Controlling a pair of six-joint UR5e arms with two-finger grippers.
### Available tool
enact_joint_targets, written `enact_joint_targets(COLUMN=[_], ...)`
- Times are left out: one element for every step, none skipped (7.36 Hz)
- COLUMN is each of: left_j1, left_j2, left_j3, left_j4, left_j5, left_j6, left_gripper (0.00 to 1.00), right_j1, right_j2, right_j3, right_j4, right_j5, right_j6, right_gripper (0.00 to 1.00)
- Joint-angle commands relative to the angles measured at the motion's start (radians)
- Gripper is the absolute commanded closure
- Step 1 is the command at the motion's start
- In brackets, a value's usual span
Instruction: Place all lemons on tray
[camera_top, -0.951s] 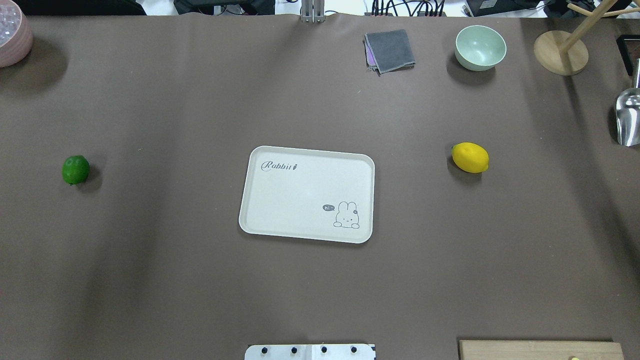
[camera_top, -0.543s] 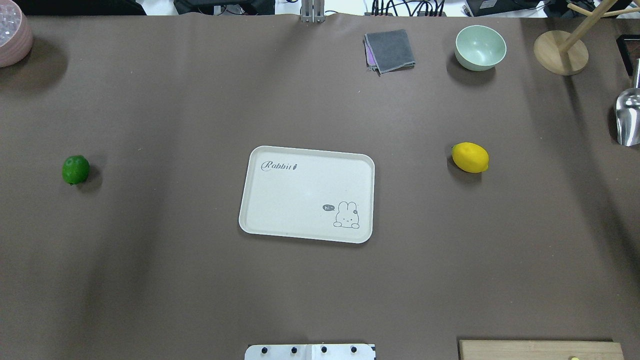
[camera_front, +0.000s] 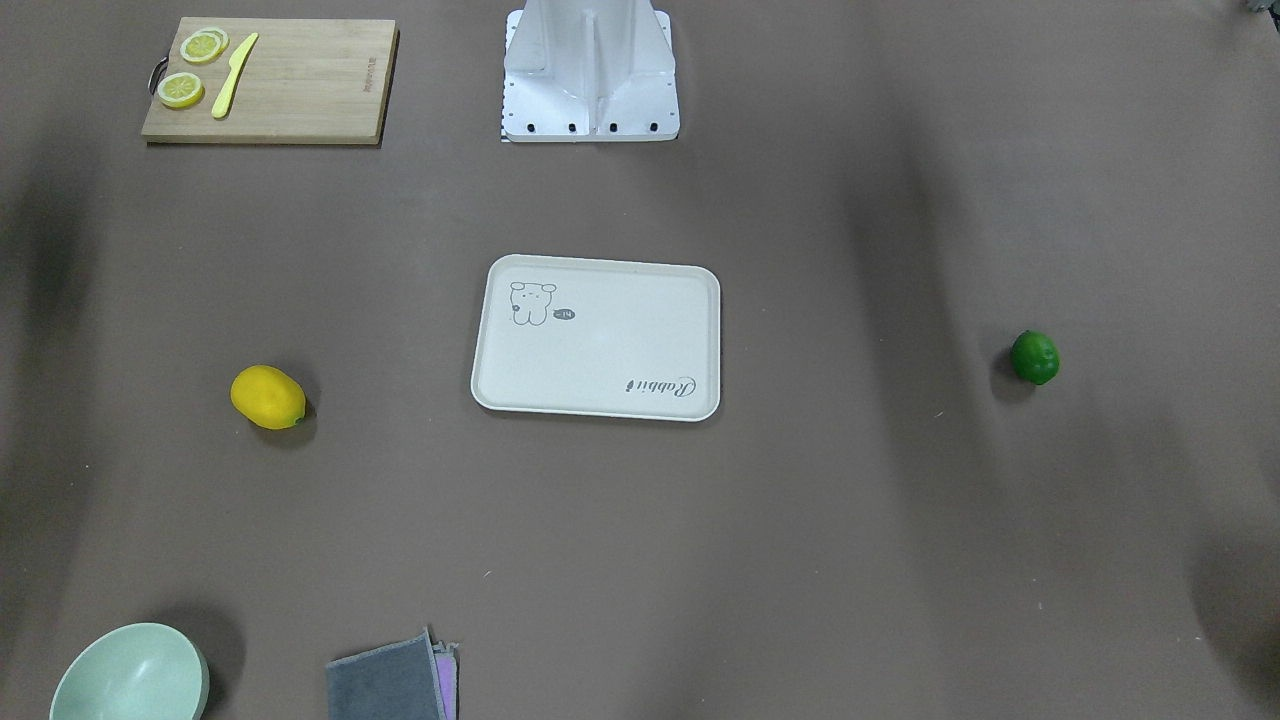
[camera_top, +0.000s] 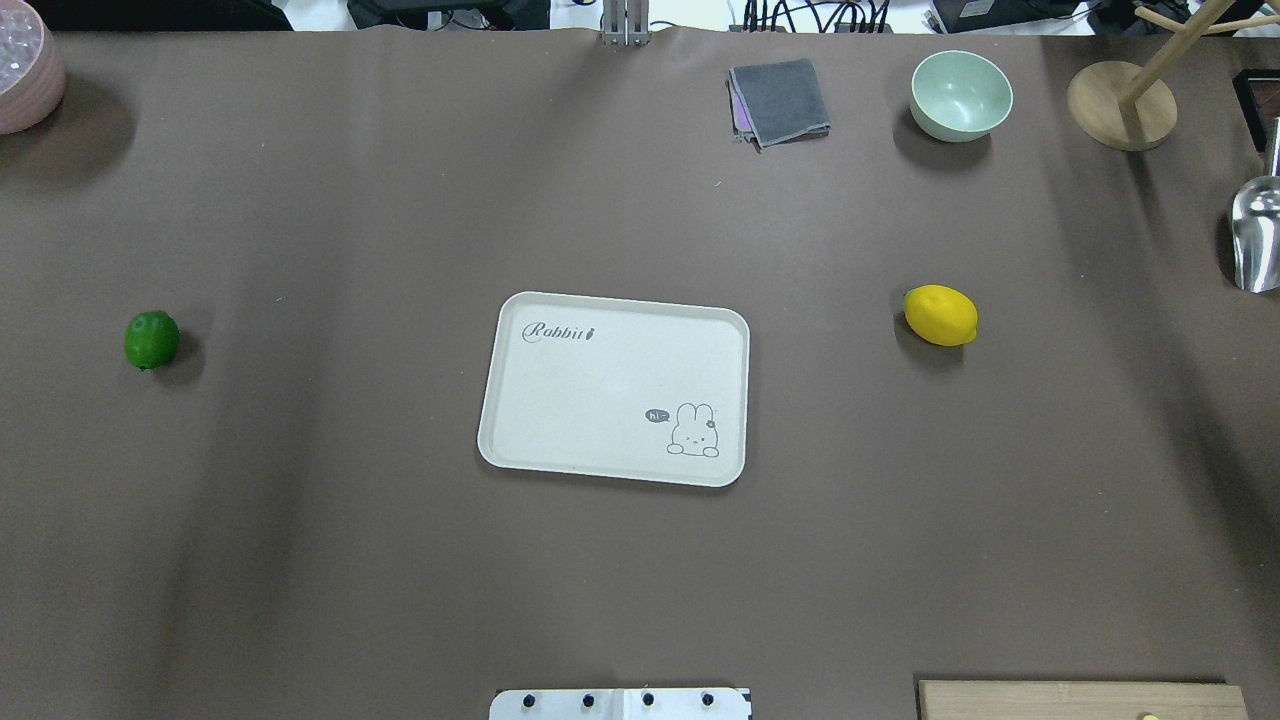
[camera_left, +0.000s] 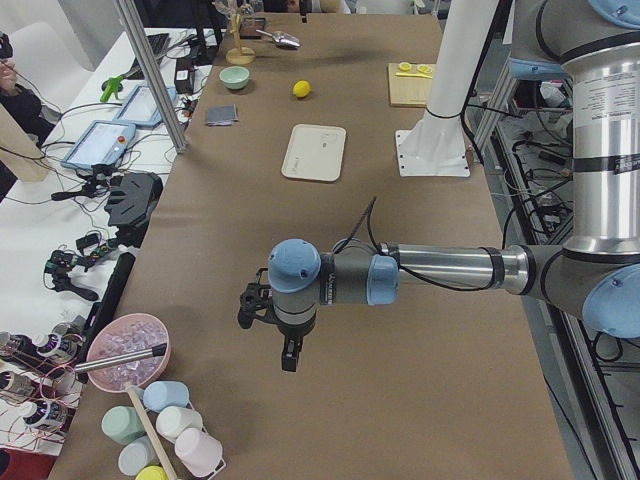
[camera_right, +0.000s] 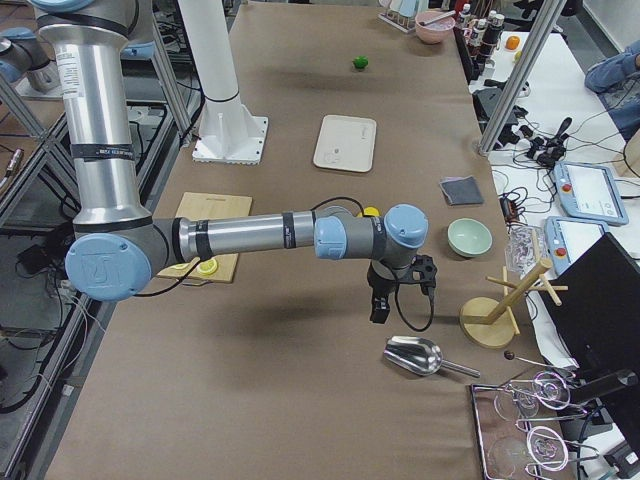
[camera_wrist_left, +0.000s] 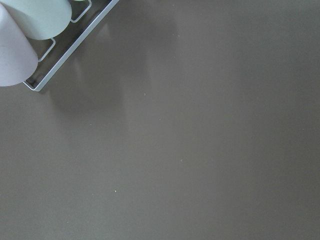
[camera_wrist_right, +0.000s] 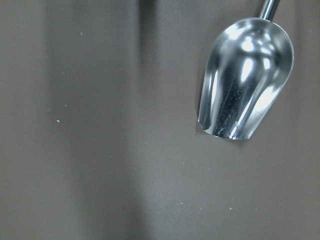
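The cream tray (camera_top: 615, 388) lies empty at the table's middle and also shows in the front view (camera_front: 600, 340). The yellow lemon (camera_top: 940, 315) lies on the table to the tray's right. The green lemon (camera_top: 151, 339) lies far to its left. Both show in the front view, yellow (camera_front: 267, 397) and green (camera_front: 1034, 357). My left gripper (camera_left: 287, 355) shows only in the left side view, above the table's end. My right gripper (camera_right: 380, 310) shows only in the right side view, above the scoop. I cannot tell whether either is open or shut.
A cutting board (camera_front: 270, 80) with lemon slices and a knife lies near the robot base (camera_front: 590, 70). A green bowl (camera_top: 960, 95), grey cloth (camera_top: 780, 100), wooden stand (camera_top: 1120, 105), metal scoop (camera_wrist_right: 242, 80) and pink bowl (camera_top: 25, 70) line the table's edges.
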Motion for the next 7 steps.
enact_joint_targets(left_j1=[0.004,0.015,0.058,0.114,0.191,0.301,0.375], left_j2=[-0.009,-0.034,-0.075,-0.115,-0.133,-0.158,-0.167], left_j3=[0.000,-0.009,-0.013,-0.020,-0.038,-0.061,-0.053], left_j4=[0.001,0.000,0.004,0.006,-0.003,-0.020,-0.088], left_j5=[0.006,0.001,-0.002,0.000,-0.005,-0.005,-0.003], left_j6=[-0.032,-0.129,-0.202,-0.272,-0.423,-0.624,-0.758], left_gripper=[0.02,0.02,0.02,0.02,0.02,0.02,0.02], right_j1=[-0.105,-0.153,-0.194,-0.239,-0.288,-0.334,-0.359], right_j2=[0.013,0.015,0.057,0.109,0.148,0.172,0.186], right_j3=[0.088,0.119,0.122,0.115,0.118,0.112,0.090], right_j4=[0.001,0.001,0.001,-0.001,-0.001,0.002,0.051], right_j5=[0.005,0.005,0.003,0.003,0.003,-0.002,-0.008], right_j6=[0.137,0.196,0.258,0.296,0.330,0.362,0.364], right_gripper=[0.01,0.01,0.01,0.01,0.01,0.01,0.01])
